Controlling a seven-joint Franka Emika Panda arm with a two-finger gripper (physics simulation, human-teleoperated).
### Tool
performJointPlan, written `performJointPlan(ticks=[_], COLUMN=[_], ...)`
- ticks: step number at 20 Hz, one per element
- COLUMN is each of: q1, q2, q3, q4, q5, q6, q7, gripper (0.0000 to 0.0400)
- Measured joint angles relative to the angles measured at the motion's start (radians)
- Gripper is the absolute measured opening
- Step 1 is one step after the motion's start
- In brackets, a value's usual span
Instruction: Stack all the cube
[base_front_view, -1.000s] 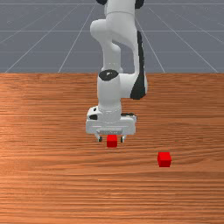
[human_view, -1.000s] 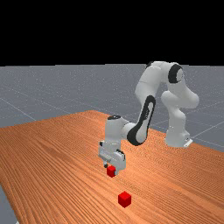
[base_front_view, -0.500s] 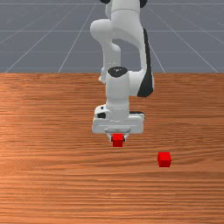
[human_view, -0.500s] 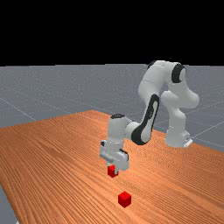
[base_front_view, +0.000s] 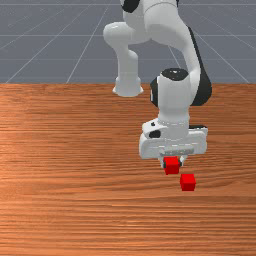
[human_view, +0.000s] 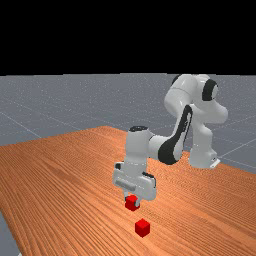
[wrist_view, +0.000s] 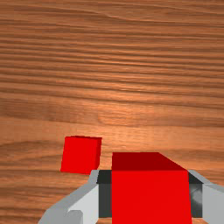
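The arm (human_view: 137, 152) is white and grey with black bands.

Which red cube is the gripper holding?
The red cube nearer the front view's left: both fingers touch it. The other cube sits on the table, ungripped.

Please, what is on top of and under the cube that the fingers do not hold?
Nothing is on the lone cube: its red top is visible. Around its base is table; the part directly under it is covered, so I cannot see it.
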Motion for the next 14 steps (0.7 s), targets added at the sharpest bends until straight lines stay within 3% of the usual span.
performJointPlan(ticks=[13, 14], q1=[0.071, 0.078], q2=[0.055, 0.057], q3=[0.007, -0.002], q4=[0.122, 0.124], q5=[-0.042, -0.057], q6=[-0.059, -0.075], q7=[0.038, 0.037], gripper=[0.0189, 0.0272])
